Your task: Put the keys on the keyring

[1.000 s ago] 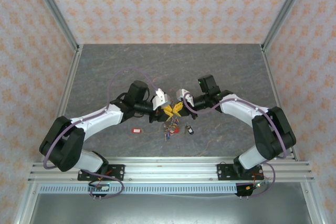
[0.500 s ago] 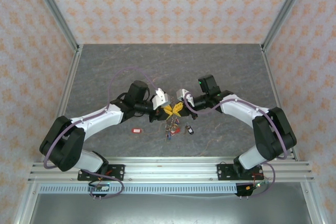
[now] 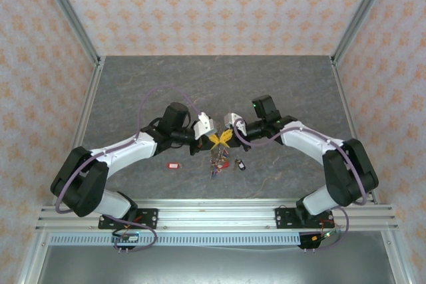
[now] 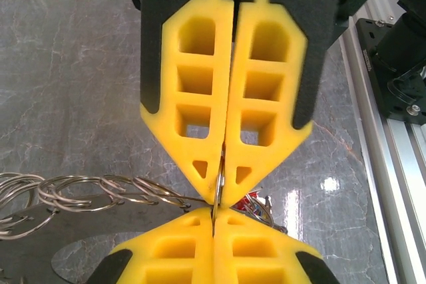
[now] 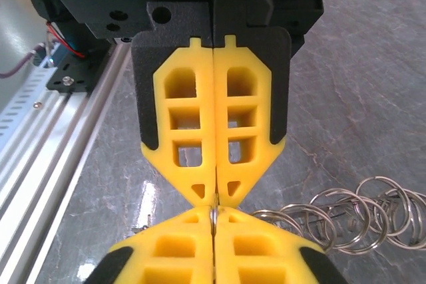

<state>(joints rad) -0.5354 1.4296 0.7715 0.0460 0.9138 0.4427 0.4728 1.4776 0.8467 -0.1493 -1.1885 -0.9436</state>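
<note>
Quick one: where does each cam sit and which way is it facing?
Top external: above, behind the bases, looking down at the table; both arms show.
Left wrist: looks along the left gripper, shut on the keyring.
Right wrist: looks along the right gripper, just starting to open.
Shared: wrist views both show the grippers tip to tip.

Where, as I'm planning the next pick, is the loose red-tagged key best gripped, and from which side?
Take the red-tagged key by its tag, from above: it lies flat on the table, long side left to right, so pinch across its short width. It sits apart from the keyring, on the left arm's side, but the left gripper is shut on that ring.
</note>
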